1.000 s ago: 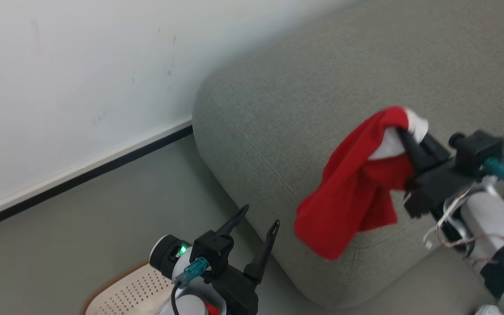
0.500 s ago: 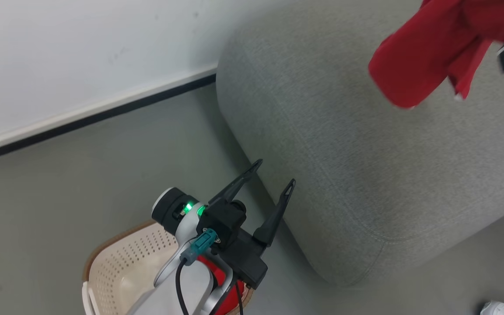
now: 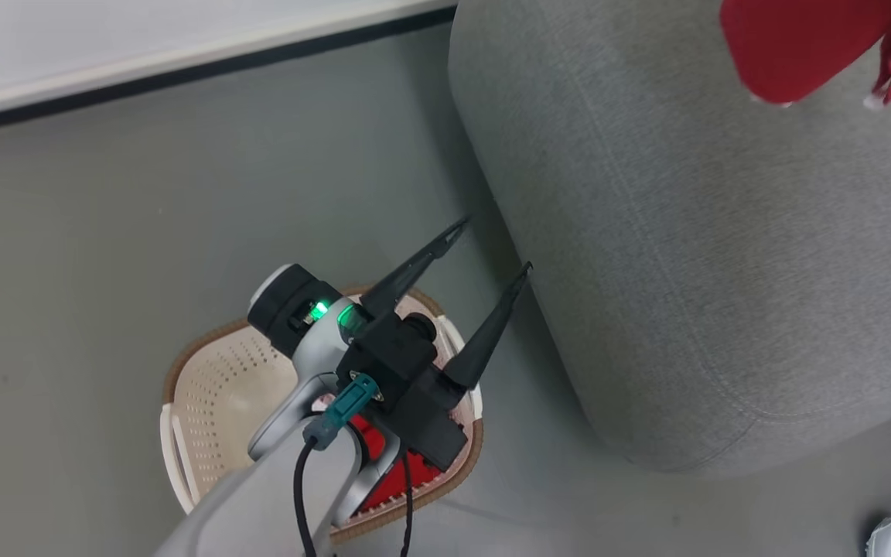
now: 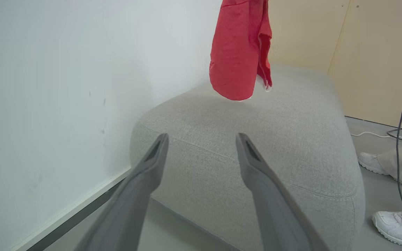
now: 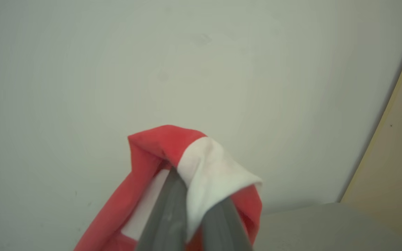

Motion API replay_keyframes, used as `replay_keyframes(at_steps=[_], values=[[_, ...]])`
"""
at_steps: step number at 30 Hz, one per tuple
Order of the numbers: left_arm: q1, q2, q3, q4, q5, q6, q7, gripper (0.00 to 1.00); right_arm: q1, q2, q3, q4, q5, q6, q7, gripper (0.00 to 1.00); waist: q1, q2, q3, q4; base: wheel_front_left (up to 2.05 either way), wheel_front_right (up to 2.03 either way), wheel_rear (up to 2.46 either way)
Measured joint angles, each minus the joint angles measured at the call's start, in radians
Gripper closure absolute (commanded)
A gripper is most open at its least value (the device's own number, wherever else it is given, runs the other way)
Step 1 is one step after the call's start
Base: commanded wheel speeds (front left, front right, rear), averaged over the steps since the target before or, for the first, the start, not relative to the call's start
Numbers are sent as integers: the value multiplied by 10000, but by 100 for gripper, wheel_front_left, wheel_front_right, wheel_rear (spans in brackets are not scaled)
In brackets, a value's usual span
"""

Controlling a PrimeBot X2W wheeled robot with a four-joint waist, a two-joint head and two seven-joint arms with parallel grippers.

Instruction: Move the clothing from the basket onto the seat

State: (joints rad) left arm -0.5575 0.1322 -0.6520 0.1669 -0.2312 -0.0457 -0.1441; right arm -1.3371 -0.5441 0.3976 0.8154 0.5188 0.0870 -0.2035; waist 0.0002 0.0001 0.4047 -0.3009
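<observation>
The right gripper (image 5: 188, 195) is clamping its fingers shut on the white-banded fold of a red garment (image 5: 159, 143), which is hanging down from it over the grey seat (image 4: 291, 146). The left gripper (image 3: 496, 244) is holding its fingers spread wide with nothing between them, and the seat's rounded corner is lying just ahead of its tips. Beneath its wrist the basket (image 3: 206, 387) is sitting on the floor, with a second red garment (image 3: 387, 483) lying inside.
</observation>
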Motion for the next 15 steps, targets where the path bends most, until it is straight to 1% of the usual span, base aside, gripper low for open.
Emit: replay_keyframes(at_steps=[5,10,15], values=[[-262,297,104,-403,142,4,199,0,-276,12,-25,94,-13,-94,-19,100,0,1,705,191,0,0,0],[-612,470,209,-786,393,6,453,0,-476,84,15,401,-144,-267,-151,100,-1,1,1407,233,0,0,0],[-919,529,169,-922,533,-15,640,0,-377,499,33,1012,-163,-445,-245,100,0,1,2078,167,0,0,0]])
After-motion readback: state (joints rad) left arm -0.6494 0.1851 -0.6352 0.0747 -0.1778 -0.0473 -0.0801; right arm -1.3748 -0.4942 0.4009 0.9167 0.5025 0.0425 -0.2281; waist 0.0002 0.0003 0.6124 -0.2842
